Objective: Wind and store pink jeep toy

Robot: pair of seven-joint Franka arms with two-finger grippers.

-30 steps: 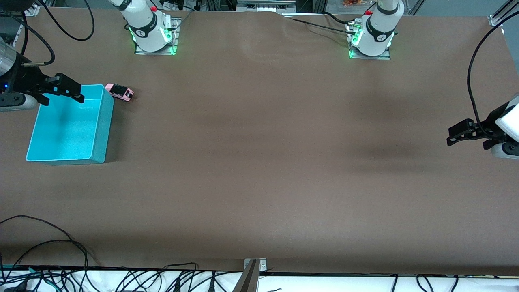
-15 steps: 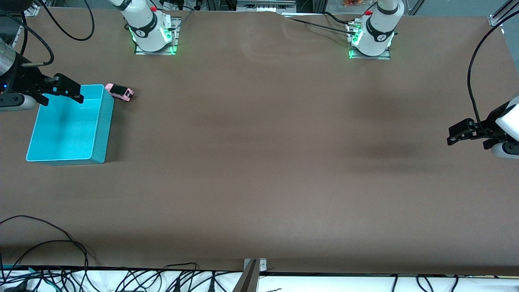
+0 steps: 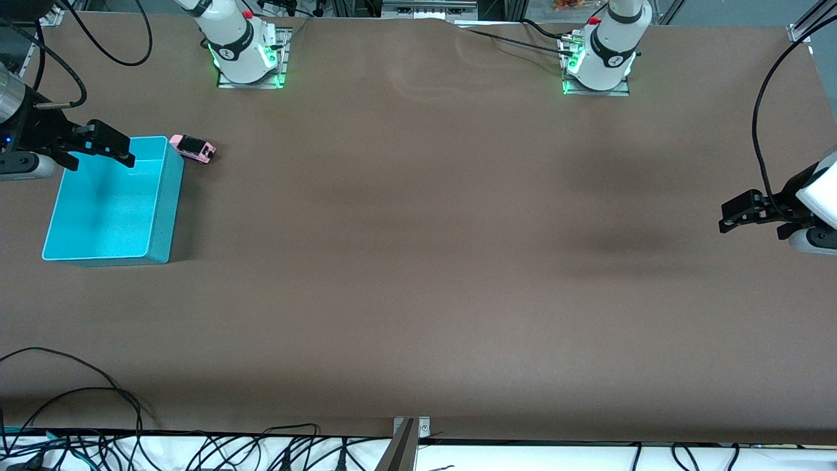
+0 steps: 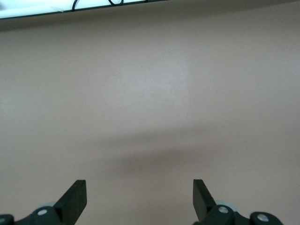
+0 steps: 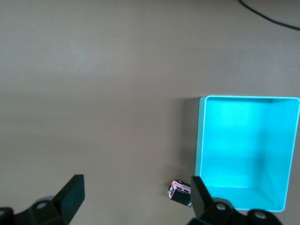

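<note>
the turquoise bin [image 3: 111, 203] sits on the brown worktop [image 3: 418, 261] at the right arm's end. just beside its corner, slightly farther back, stands the pink jeep toy [image 3: 193, 148]. right gripper [image 3: 98, 147] hangs spread over the bin's edge; left gripper [image 3: 742, 216] waits, fingers apart, holding nothing.

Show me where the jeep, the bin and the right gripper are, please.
jeep [image 3: 193, 148], front view, on its black roof.
bin [image 3: 169, 204], front view, on its side wall toward the left arm's end.
right gripper [image 3: 101, 152], front view, between its open fingertips.
</note>
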